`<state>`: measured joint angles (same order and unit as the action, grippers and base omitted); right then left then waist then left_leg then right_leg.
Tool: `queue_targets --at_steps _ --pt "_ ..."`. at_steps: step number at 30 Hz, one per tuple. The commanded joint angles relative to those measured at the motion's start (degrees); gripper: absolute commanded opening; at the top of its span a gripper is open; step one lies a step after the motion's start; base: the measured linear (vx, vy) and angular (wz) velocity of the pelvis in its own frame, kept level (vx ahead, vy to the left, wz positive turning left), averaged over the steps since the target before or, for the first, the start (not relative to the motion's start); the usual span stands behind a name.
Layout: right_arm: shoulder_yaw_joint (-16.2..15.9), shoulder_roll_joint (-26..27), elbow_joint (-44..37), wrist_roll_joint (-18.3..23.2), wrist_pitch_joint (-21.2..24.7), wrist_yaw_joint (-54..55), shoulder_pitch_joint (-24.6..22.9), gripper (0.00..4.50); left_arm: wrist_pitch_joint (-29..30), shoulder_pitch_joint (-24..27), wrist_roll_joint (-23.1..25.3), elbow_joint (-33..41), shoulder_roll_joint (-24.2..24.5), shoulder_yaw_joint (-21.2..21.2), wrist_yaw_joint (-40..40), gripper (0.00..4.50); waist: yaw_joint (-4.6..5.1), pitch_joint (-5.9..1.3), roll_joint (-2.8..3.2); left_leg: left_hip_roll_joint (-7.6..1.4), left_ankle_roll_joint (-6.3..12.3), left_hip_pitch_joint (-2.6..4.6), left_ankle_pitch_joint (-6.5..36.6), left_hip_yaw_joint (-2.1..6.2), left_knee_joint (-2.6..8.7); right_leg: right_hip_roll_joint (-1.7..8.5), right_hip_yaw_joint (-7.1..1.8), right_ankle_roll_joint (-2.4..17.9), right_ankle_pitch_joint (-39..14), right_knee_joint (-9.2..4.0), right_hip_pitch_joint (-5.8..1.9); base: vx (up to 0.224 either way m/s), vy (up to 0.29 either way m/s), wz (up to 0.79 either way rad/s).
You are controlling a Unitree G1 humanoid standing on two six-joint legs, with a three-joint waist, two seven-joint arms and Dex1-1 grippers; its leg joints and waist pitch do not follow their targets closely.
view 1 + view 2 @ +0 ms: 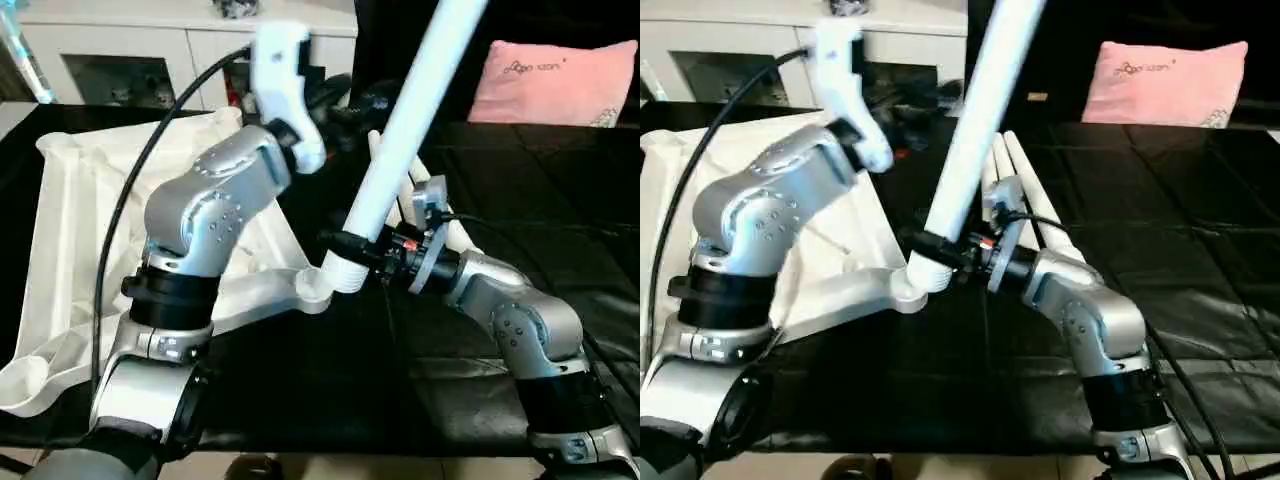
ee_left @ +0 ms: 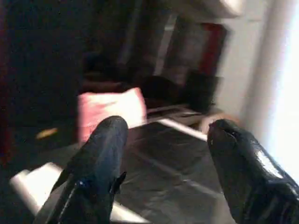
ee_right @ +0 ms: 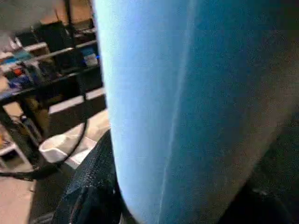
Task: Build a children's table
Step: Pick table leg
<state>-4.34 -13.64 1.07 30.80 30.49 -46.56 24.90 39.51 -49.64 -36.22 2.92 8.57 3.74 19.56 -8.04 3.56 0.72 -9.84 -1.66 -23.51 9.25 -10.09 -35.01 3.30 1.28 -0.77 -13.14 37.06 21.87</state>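
Leg [image 1: 400, 140]: top cut off by frame edge; threaded foot at tabletop [image 1: 70, 250] corner socket [image 1: 318, 290], tilted. Right tool [image 1: 350, 243]: clamped on leg near base, forearm low. Left tool [image 2: 163, 154]: fingers wide apart, empty, arm raised. Spare legs [image 1: 1025, 180] on black surface [image 1: 1160, 230], partly hidden.

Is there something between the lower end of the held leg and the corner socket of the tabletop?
Nothing visible is. The leg, held by the right gripper, has its lower end right at the corner socket of the tabletop.
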Motion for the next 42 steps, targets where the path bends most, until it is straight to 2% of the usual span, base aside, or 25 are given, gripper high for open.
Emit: queue_targets --at_steps 1,4,7,10,13,15,18,21,22,24,25,28,30,31,33,37,39,41,42 --pt "-0.55 -0.18 0.42 -1.26 0.37 0.81 0.42 1.94 0.81 0.01 -1.41 2.76 0.03 2.36 2.80 3.15 0.31 -4.29 -0.20 -2.76 -1.88 1.78 8.22 1.14 3.82 4.34 -1.87 12.08 -1.41 -4.28 -2.19 0.000 0.000 0.00" --pt "-0.81 -0.12 0.91 -2.24 -0.17 1.59 0.48 1.94 0.72 0.96 -0.65 5.12 0.13 4.50 3.96 3.15 0.38 -4.32 -0.14 -2.85 -2.15 1.93 8.80 1.18 3.87 4.31 -1.91 11.39 -3.29 -4.43 -2.02 0.000 0.000 0.00" --pt "-0.97 0.27 1.74 -3.43 -0.93 3.38 0.67 1.94 0.27 2.00 -0.61 6.17 -0.25 4.52 4.63 3.15 0.39 -4.44 0.00 -2.88 -2.30 1.87 7.92 1.24 3.83 4.26 -1.87 11.43 -1.45 -4.25 -2.02 0.000 0.000 0.00" --pt "-0.16 1.31 2.33 -5.45 -2.95 6.79 0.22 1.94 -0.83 3.08 1.16 3.73 0.10 0.91 1.87 3.15 0.40 -4.46 0.00 -2.77 -2.54 1.98 7.84 1.14 3.83 4.13 -1.87 11.64 -0.81 -4.25 -1.90 0.000 0.000 0.00" --pt "1.28 2.44 1.50 -5.38 -4.58 8.38 -0.96 1.94 -1.45 4.21 1.22 3.91 1.23 -0.63 1.89 3.15 0.42 -4.48 0.03 -2.79 -2.66 1.98 8.31 1.19 3.95 4.16 -1.87 11.18 -1.07 -4.23 -1.95 0.000 0.000 0.00" --pt "2.78 3.26 -0.33 -5.64 -6.76 9.97 -3.14 1.94 -1.40 6.68 0.14 5.66 2.92 -2.67 2.59 3.15 0.50 -4.48 -0.36 -2.80 -2.54 1.92 8.39 1.14 4.02 4.11 -1.89 10.84 -0.77 -4.22 -1.93 0.000 0.000 0.00" --pt "4.11 3.71 -3.50 -5.74 -7.96 12.47 -6.12 1.94 -1.73 11.14 1.04 8.11 6.21 -4.02 3.60 3.15 0.48 -4.46 -0.15 -2.83 -2.40 1.82 7.46 1.22 4.16 4.06 -1.88 10.07 0.15 -4.01 -1.90 0.000 0.000 0.00" --pt "3.47 2.34 -6.56 -8.11 -8.31 14.30 -8.60 1.94 -2.67 17.78 6.59 9.27 12.39 -2.26 5.51 3.15 0.77 -4.23 0.06 -2.80 -3.01 2.01 9.58 1.25 4.48 3.88 -1.94 8.28 -4.03 -4.50 -1.60 0.000 0.000 0.00" --pt "3.47 2.34 -6.56 -8.11 -8.31 14.30 -8.60 1.94 -2.67 17.78 6.59 9.27 12.39 -2.26 5.51 3.15 1.04 -4.13 0.16 -2.81 -3.41 2.08 10.93 1.26 4.69 3.85 -2.00 7.51 -5.96 -4.64 -1.52 0.000 0.000 0.00" --pt "3.39 2.00 -7.74 -8.26 -7.47 14.98 -10.19 1.94 -3.78 23.20 10.39 9.92 18.06 1.12 8.82 3.15 1.30 -3.92 0.27 -2.84 -3.89 2.16 12.73 1.33 4.97 3.86 -2.08 6.80 -8.76 -4.90 -1.17 0.000 0.000 0.00" --pt "3.73 2.35 -7.89 -8.08 -7.63 15.23 -10.92 1.94 -3.78 25.23 11.30 10.23 20.28 2.43 10.18 3.15 1.38 -3.91 0.41 -2.86 -4.22 2.40 14.22 1.39 5.04 3.97 -2.13 6.65 -10.68 -5.08 -0.96 0.000 0.000 0.00" --pt "2.92 1.88 -7.88 -9.53 -8.24 15.35 -12.13 1.94 -2.30 27.71 12.05 11.19 24.00 4.82 12.21 3.15 1.48 -3.92 0.53 -2.93 -4.75 2.63 15.42 1.43 5.20 3.94 -2.18 6.98 -11.29 -5.09 -0.66 0.000 0.000 0.00" --pt "2.29 1.76 -8.11 -10.38 -8.69 15.79 -13.19 1.94 -0.39 29.87 12.53 11.78 27.18 6.56 13.85 3.15 1.71 -3.89 0.69 -2.75 -5.08 2.36 15.27 1.49 5.32 3.82 -2.14 7.56 -9.77 -4.83 -0.78 0.000 0.000 0.00" --pt "2.15 2.04 -8.27 -10.54 -8.84 16.31 -13.96 1.94 0.44 31.89 13.73 11.64 30.43 8.31 15.86 3.15 1.76 -3.84 0.72 -2.69 -4.90 2.38 15.56 1.43 5.30 3.84 -2.22 7.75 -9.79 -4.91 -0.71 0.000 0.000 0.00" --pt "2.08 2.12 -8.36 -10.63 -8.83 16.55 -14.25 1.94 0.65 32.69 14.43 11.45 31.66 8.92 16.62 3.15 1.94 -3.73 0.71 -2.63 -4.88 2.37 16.30 1.41 5.42 3.82 -2.25 7.63 -11.02 -4.96 -0.67 0.000 0.000 0.00" --pt "1.87 2.68 -8.63 -10.91 -8.86 17.22 -14.90 1.94 -1.30 34.33 19.05 9.05 34.65 10.55 18.64 3.15 2.07 -3.67 0.85 -2.71 -5.08 2.57 17.53 1.51 5.52 3.91 -2.35 7.91 -12.06 -5.13 -0.53 0.000 0.000 0.00" --pt "1.49 2.59 -7.92 -11.61 -9.15 17.35 -14.91 1.94 -2.04 34.68 20.00 7.76 35.79 11.29 19.44 2.88 2.05 -3.68 0.96 -2.76 -5.16 2.63 17.72 1.54 5.54 3.96 -2.36 8.10 -11.72 -5.10 -0.51 0.000 0.000 0.00" --pt "1.19 2.40 -7.58 -11.87 -9.34 17.25 -14.90 1.94 -2.05 34.78 19.96 7.29 36.56 11.74 19.97 2.81 2.05 -3.70 1.05 -2.70 -5.49 2.65 18.25 1.56 5.58 3.91 -2.34 8.23 -11.69 -4.98 -0.45 0.000 0.000 0.00" --pt "1.30 3.10 -7.06 -13.05 -11.73 18.56 -14.76 1.94 -1.85 34.72 20.26 6.21 37.57 12.30 20.59 2.68 2.02 -3.72 1.11 -2.72 -5.65 2.73 18.56 1.57 5.59 3.95 -2.32 8.41 -11.42 -4.96 -0.38 0.000 0.000 0.00"
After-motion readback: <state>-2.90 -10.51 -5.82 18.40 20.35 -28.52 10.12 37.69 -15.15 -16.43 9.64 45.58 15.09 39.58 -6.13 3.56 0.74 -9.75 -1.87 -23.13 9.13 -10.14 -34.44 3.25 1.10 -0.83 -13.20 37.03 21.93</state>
